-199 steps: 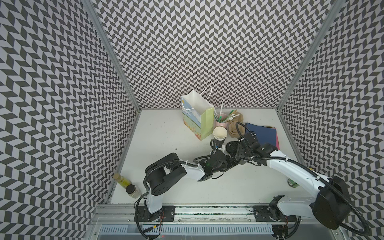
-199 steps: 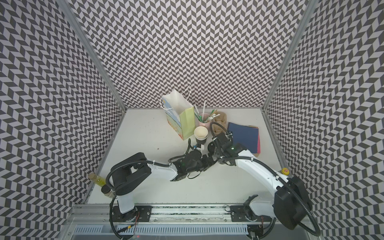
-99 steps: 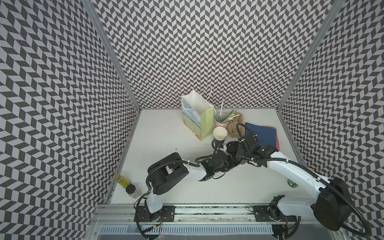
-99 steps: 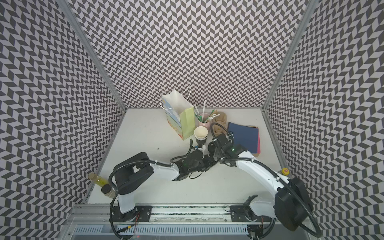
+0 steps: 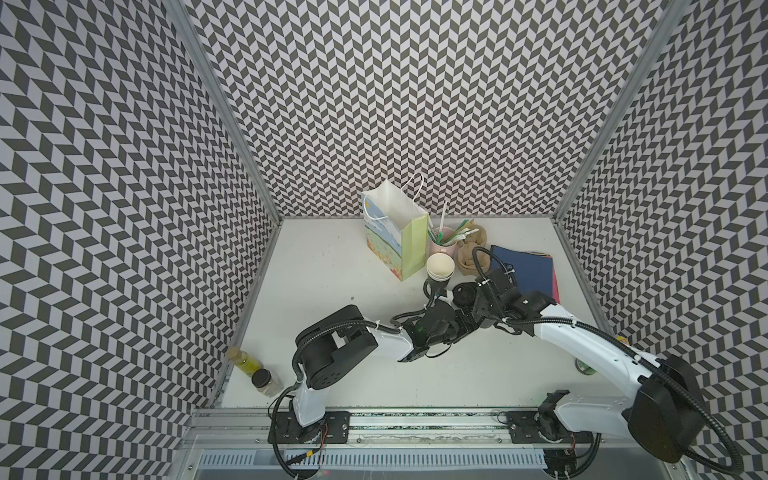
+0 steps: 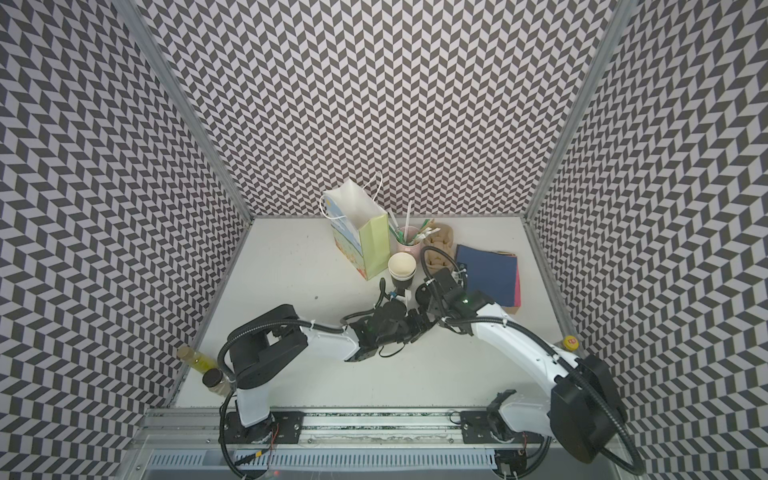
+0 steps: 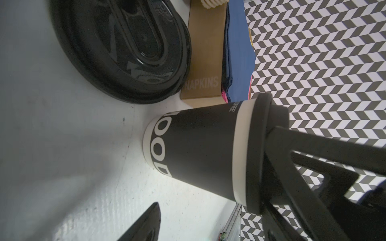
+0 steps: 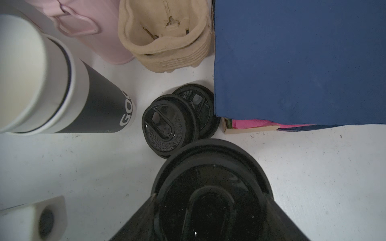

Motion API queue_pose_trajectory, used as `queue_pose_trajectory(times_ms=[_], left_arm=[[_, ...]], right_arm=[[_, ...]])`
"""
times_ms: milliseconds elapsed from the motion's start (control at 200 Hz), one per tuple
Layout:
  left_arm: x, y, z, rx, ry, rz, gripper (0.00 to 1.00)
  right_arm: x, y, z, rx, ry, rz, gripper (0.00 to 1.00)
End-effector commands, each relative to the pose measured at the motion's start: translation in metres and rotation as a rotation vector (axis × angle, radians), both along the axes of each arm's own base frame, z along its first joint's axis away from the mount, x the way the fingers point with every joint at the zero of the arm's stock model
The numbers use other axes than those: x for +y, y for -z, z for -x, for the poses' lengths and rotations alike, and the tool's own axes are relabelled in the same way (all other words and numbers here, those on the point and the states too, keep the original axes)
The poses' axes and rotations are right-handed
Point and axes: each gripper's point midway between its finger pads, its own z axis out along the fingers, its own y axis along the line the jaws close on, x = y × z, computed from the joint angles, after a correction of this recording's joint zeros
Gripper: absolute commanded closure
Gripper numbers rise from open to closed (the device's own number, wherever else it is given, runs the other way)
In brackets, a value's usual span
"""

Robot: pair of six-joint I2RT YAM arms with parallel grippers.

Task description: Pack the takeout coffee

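Note:
The takeout coffee [image 7: 198,154] is a black paper cup with white lettering, standing upright on the table. A round black lid [image 7: 261,154] sits on its rim. My right gripper [image 8: 211,198] comes down from above and is shut on that lid [image 8: 211,179], one finger at each side. My left gripper [image 5: 459,322] lies low beside the cup and is open. One of its fingertips [image 7: 150,217] shows near the table, clear of the cup wall. In both top views the two grippers meet at mid-table and hide the cup.
A stack of open black cups [image 5: 439,266] stands just behind, next to the gift bag [image 5: 395,237]. The pink cup of straws [image 5: 442,245], pulp carriers [image 5: 471,253], spare lids [image 8: 171,123] and a napkin box [image 5: 523,270] crowd the back right. Two bottles [image 5: 249,365] stand front left.
Both grippers stay together at the cup. The left arm's elbow has shifted very slightly; nothing else has visibly moved.

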Motion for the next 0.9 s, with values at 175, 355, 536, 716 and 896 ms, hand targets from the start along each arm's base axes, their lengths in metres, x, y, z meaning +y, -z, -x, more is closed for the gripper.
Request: queue_pose_trajectory(times_ms=[175,355,536,716,896], left_arm=[[-0.01,-0.065,0.001,-0.154,0.043,-0.002,0.17],[0.004,-0.064,0.011,-0.154,0.057,-0.01,0.17],[0.035,-0.074,0.014,-0.237,0.029,-0.106,0.16],[0.082,-0.086,0.016,-0.312,-0.047,-0.205,0.16],[0.141,-0.111,0.019,-0.406,-0.164,-0.272,0.15]], right_arm=[[0.015,0.047,0.05,0.283,-0.098,-0.007,0.29],[0.011,0.04,0.042,0.263,-0.093,0.008,0.29],[0.007,0.028,0.032,0.237,-0.086,0.01,0.29],[0.001,0.018,0.023,0.215,-0.078,0.036,0.29],[-0.003,0.009,0.018,0.188,-0.067,0.051,0.26]])
